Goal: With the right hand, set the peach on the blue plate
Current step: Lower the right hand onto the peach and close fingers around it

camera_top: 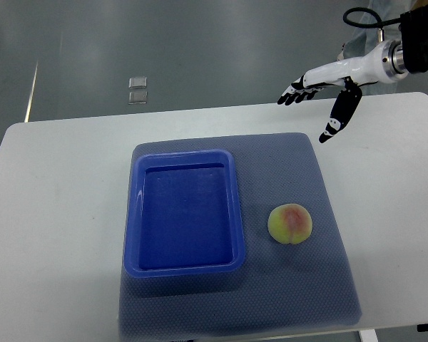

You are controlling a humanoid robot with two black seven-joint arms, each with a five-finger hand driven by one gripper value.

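Observation:
A yellow-green peach [291, 224] with a pink blush lies on the grey-blue mat, just right of the blue plate [183, 265], a deep rectangular tray that holds nothing. My right hand [315, 104] comes in from the upper right and hovers over the table's far right part, well above and beyond the peach. Its fingers [294, 94] are spread, the thumb [340, 116] hangs down, and it holds nothing. My left hand is out of view.
The grey-blue mat [328, 299] covers the middle of the white table [57, 235]. The table's far edge runs just below my right hand. Two small clear squares [137, 90] lie on the floor beyond the table.

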